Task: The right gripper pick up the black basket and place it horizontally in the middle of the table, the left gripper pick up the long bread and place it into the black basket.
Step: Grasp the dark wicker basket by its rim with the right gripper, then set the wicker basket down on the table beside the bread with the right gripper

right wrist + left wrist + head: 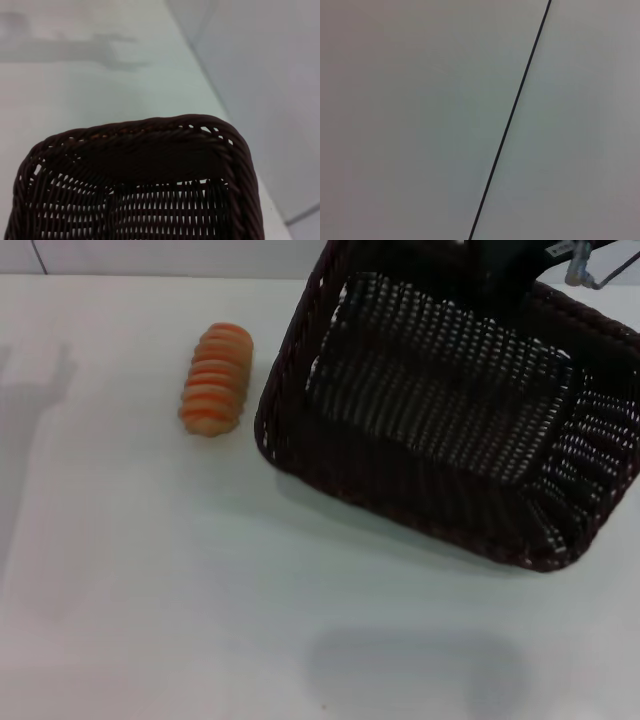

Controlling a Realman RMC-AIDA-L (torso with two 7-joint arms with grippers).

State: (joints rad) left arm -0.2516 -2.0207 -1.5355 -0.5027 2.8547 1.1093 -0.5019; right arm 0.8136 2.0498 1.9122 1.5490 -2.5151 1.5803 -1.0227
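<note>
At table's far right, black basket (450, 430) tilted under right end effector (500, 265), grip unclear

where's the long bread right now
In the head view the long bread lies on the table, left of centre, just beside the black basket.

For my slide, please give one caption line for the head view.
Black basket lifted and tilted over the white table, long bread lying beside it.
</note>
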